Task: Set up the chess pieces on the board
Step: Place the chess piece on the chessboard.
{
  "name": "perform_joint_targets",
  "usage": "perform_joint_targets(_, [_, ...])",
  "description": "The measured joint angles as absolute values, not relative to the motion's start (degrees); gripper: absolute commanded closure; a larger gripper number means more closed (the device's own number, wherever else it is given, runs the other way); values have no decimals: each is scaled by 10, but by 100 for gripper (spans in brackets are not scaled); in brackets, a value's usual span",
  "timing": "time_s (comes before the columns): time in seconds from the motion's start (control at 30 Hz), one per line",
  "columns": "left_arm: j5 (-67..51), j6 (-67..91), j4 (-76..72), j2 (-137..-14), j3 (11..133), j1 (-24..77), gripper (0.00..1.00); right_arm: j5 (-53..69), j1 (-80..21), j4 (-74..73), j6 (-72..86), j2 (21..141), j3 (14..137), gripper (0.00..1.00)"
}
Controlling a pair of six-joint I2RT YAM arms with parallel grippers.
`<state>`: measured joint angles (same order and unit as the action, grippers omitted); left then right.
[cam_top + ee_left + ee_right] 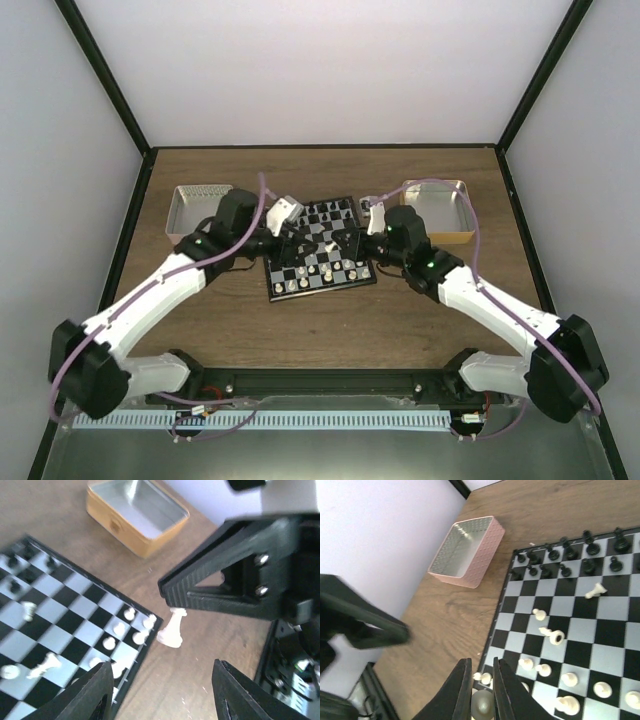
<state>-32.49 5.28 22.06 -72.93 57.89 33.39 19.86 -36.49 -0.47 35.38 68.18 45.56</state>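
Step in hand: placing one cream-white chess piece [172,627]. It is pinched by the right pincer [481,666] and held just off the board [610,610] at its white-side corner. Left pincer [162,669]: spread, empty. Next, likely: lower the piece upright onto a free square, clear of the neighbouring white pieces [543,670].

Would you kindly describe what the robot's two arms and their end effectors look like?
The left arm and right arm have white links joined by black joints, lilac cables looping alongside, and a green light near each wrist. The left end effector and right end effector have black, tapering fingers.
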Motion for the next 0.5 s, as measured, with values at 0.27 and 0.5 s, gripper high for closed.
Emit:
perform_joint_targets(0.27, [-117,93,123,-550,504,334,36,18,-474,-4,290,691,453,97])
perform_joint_targets(0.5, [79,122,70,-447,445,334,35,-109,-555,1,245,764,453,97])
